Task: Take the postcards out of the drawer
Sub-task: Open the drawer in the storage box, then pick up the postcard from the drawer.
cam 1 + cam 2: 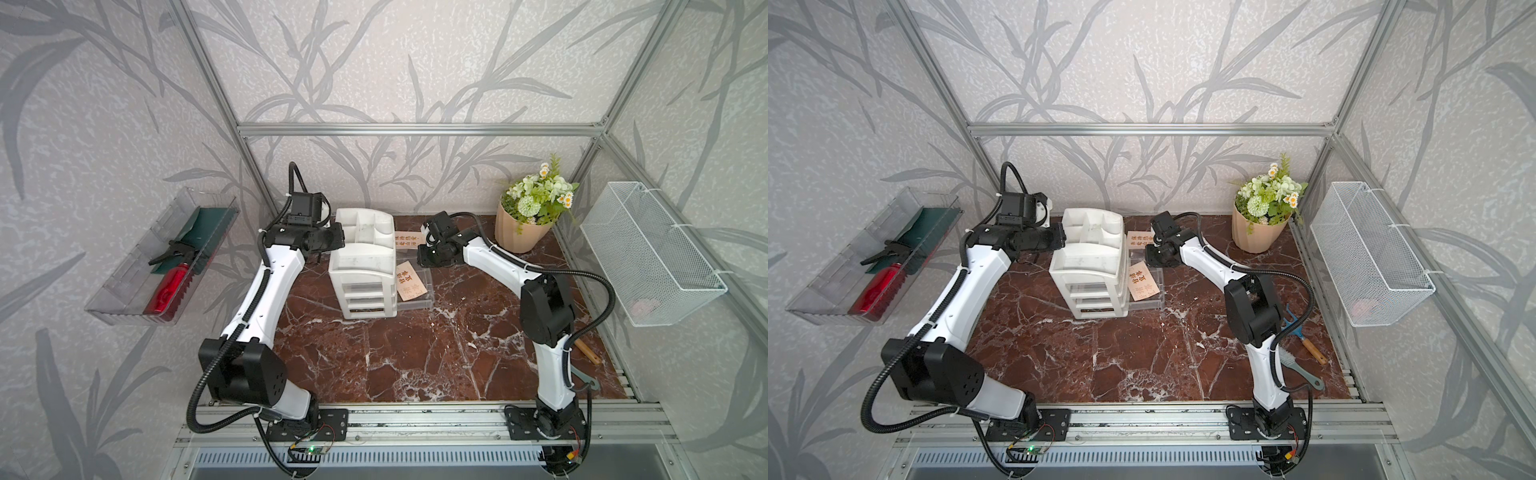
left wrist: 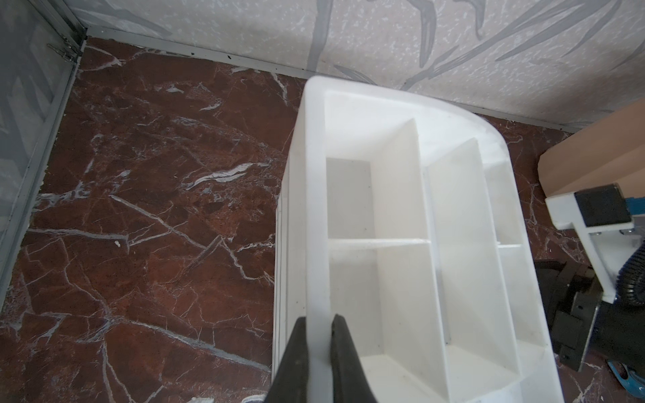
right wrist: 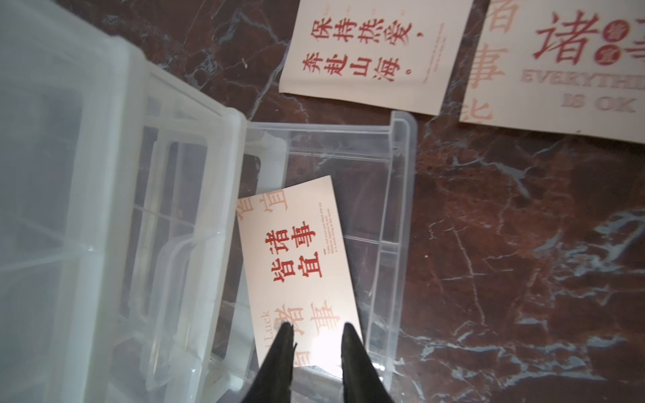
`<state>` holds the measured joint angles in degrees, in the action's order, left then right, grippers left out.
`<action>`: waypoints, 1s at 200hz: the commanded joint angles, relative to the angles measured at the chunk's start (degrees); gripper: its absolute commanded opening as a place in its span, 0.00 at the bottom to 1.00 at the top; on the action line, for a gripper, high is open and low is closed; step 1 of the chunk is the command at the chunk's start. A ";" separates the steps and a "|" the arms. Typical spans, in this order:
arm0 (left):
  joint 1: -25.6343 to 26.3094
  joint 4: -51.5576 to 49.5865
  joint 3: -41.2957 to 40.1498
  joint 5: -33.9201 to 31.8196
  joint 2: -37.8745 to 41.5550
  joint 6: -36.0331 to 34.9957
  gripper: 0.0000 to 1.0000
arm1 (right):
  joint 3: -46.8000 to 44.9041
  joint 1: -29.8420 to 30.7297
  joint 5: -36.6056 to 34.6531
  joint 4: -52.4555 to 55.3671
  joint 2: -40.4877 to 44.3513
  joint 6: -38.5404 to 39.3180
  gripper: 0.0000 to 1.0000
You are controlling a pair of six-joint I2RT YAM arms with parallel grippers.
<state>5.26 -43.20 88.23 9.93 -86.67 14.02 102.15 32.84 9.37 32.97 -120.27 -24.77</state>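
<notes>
Red-brown marble covers the worktop (image 1: 415, 365). Toward its back edge, left of centre, the left gripper (image 2: 319, 319) is clamped on the side rim of the white organiser (image 2: 401, 195). One finger is outside the wall and one inside, apparently to steady it.

From the organiser's right side a clear drawer (image 3: 401, 167) stands pulled out. One postcard (image 3: 300, 265) lies flat in it, askew, with a corner close against the organiser. The right gripper (image 3: 317, 328) hangs over one end of that card, its jaws a little apart with nothing between them. The tips do not touch the card.

Just beyond the drawer, nearer the back edge, a second postcard (image 3: 363, 52) and a third postcard (image 3: 558, 62) lie side by side on the marble, already out. A flower pot (image 1: 523, 232) stands in the back right corner.

The remaining card looks thin and very light. It is probably stiff enough to keep its shape but easy to crease. It is likely to slide on the smooth plastic floor, and lying flat it offers no edge to pinch from above. The best hold is probably the free end away from the organiser. Nudged against the drawer wall, that end should lift so one finger can get beneath it. A light pinch across the short edge should then be enough.
</notes>
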 commanded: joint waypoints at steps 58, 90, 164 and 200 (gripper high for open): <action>0.32 -1.71 -0.40 0.08 0.38 -1.10 0.11 | 7.76 1.72 0.35 4.50 -8.24 0.61 0.33; 0.28 -1.73 -0.50 0.24 0.42 -1.09 0.11 | 11.07 1.69 -0.48 7.07 -11.43 1.34 0.36; 0.34 -1.62 -0.75 0.23 0.81 -1.10 0.11 | 21.01 1.69 -3.14 13.69 -18.98 2.39 0.46; 0.29 -1.36 -0.94 0.52 0.81 -1.01 0.11 | 25.45 1.65 -4.41 17.19 -21.87 2.21 0.49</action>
<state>5.26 -43.18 88.23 10.20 -86.67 14.02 124.38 34.57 6.76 45.39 -140.03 -22.83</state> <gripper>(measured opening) 0.109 0.484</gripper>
